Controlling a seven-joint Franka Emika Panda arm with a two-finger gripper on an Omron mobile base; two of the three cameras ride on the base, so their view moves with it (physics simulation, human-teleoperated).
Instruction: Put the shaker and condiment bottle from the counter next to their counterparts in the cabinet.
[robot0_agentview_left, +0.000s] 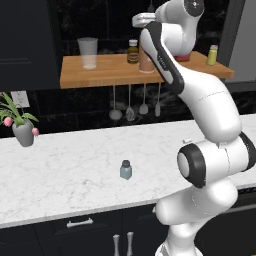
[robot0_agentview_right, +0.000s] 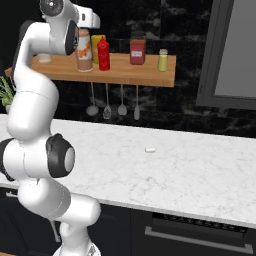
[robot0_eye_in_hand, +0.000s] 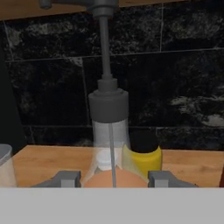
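On the white marble surface (robot0_agentview_left: 75, 165) the small blue-grey shaker (robot0_agentview_left: 125, 170) stands. My gripper (robot0_eye_in_hand: 114, 178) clasps the condiment bottle (robot0_agentview_right: 84, 50) on the wooden cabinet shelf (robot0_agentview_right: 145, 73), beside the red bottle (robot0_agentview_right: 103, 55).

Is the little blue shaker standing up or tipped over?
Standing up: the shaker sits on the counter, dark cap on top.

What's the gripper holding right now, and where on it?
The gripper is shut on the condiment bottle, fingers clamped on the orange-brown body just below the clear neck.
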